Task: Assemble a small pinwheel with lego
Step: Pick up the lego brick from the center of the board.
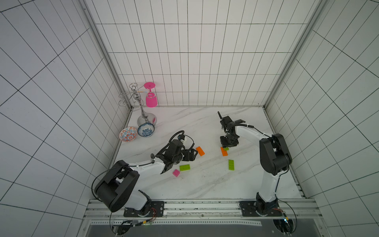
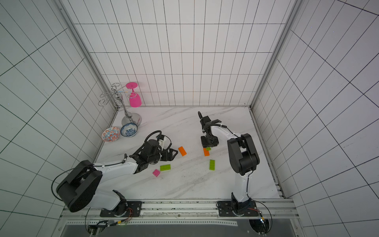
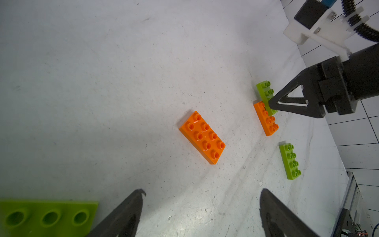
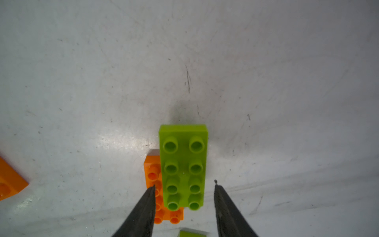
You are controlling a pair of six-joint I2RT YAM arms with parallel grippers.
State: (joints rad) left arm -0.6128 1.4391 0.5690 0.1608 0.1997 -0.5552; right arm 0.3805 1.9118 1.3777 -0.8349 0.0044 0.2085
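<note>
Lego [image 1: 184, 167] for the pinwheel lies loose on the marble table [image 1: 205, 184], with nothing joined into a cross yet: 3 lime-green pieces, 2 orange ones and 1 pink square brick [image 1: 176, 173] are all I can find in both top views. My right gripper [image 4: 184, 184] sits low over the lime-green brick [image 4: 183, 164], which lies studs up and overlaps 1 stud row of the orange brick [image 4: 152, 174] beneath it; whether it is pressed home I cannot tell. My jaws stand narrow, 1 on each side of that green brick's near end, with a sliver of gap on both sides, so I am not gripping it yet. My left gripper [image 3: 203, 191] hangs wide and empty, just short of the second orange brick [image 3: 202, 137]. I judge these bricks light, rigid and hard, not fragile, with glossy walls that could slip or twist under a glancing pinch. The place to hold is across the short width, pads flat on the 2 long side walls, preferably nearer the middle than the end. The green brick's long axis runs straight away from my right wrist, parallel to the orange one's and shifted sideways, and its far end reaches past the orange brick's end.
</note>
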